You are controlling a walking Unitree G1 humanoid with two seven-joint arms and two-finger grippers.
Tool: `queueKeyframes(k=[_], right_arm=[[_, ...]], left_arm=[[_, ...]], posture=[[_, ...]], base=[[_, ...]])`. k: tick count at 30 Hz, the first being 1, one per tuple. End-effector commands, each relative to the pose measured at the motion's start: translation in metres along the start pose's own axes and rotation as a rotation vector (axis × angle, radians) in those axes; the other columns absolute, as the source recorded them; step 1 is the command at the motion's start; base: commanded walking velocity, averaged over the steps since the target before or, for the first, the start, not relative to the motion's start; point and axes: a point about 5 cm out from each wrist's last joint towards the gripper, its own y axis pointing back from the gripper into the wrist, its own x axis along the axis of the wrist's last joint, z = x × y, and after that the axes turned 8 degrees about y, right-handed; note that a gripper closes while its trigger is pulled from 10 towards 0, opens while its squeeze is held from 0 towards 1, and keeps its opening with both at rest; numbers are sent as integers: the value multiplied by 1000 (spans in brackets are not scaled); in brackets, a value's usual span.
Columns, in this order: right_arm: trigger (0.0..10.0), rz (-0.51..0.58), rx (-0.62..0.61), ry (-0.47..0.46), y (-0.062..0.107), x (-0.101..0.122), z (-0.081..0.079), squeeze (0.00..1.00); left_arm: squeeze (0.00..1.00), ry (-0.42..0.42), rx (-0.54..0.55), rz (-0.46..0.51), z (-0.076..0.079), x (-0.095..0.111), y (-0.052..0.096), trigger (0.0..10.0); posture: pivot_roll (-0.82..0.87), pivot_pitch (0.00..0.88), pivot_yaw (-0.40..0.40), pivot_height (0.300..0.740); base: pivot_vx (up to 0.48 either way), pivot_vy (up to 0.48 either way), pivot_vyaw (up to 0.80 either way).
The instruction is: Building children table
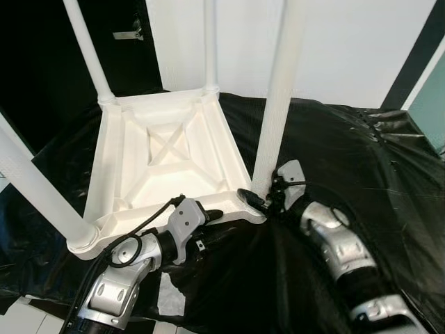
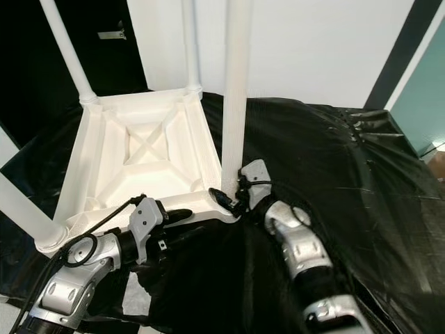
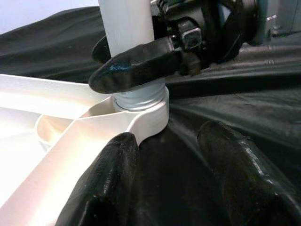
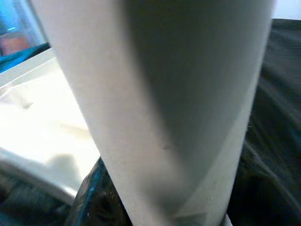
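The white table top [image 1: 167,163] lies upside down on a black plastic sheet [image 1: 361,167], its ribbed underside facing up and four white legs standing up from its corners. The near right leg [image 1: 278,97] rises from the corner socket [image 1: 252,207] nearest the two grippers, while the near left leg [image 1: 38,188] slants up from the near left corner and the two far legs [image 1: 89,49] stand at the far edge.

The right gripper [image 1: 261,200] reaches in from the right and is clamped around the base of the near right leg, just above the socket. The left wrist view shows this plainly: one black finger [image 3: 136,63] wraps across the leg where its grey threaded end [image 3: 138,100] meets the socket, the other finger behind the leg. In the right wrist view the leg [image 4: 160,108] stands blurred and very close, with the table top [image 4: 42,122] beyond it.

The left gripper [image 1: 208,216] sits at the near edge of the table top, left of that same corner. Its two fingers [image 3: 110,183] are spread apart and hold nothing; one lies against the table's white rim, the other hangs over the black sheet.

A white wall [image 1: 348,49] stands behind the sheet.
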Motion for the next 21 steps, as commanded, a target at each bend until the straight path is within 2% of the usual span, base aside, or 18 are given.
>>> queueKeyframes(k=[1,5,10,16,21], right_arm=[[10000,-54,-76,-21,2,-8,-7,0],[10000,-53,-140,-49,3,-6,-14,0],[10000,-20,-422,-79,0,9,-21,0],[10000,-14,-453,-94,4,15,-22,0],[10000,-4,-431,-90,2,18,-24,0]], left_arm=[[0,-12,6,9,1,3,-1,10000],[0,-15,6,7,1,4,1,10000],[0,-21,12,7,-1,5,2,10000],[0,-30,8,7,-2,7,-1,10000],[0,-37,16,9,-5,9,-2,10000]], posture=[[20,0,-24,740],[20,0,-24,740],[22,0,-18,740],[12,0,-13,740],[10,0,-9,740]], base=[[0,0,0],[0,0,0],[0,0,0],[0,0,0],[0,0,0]])
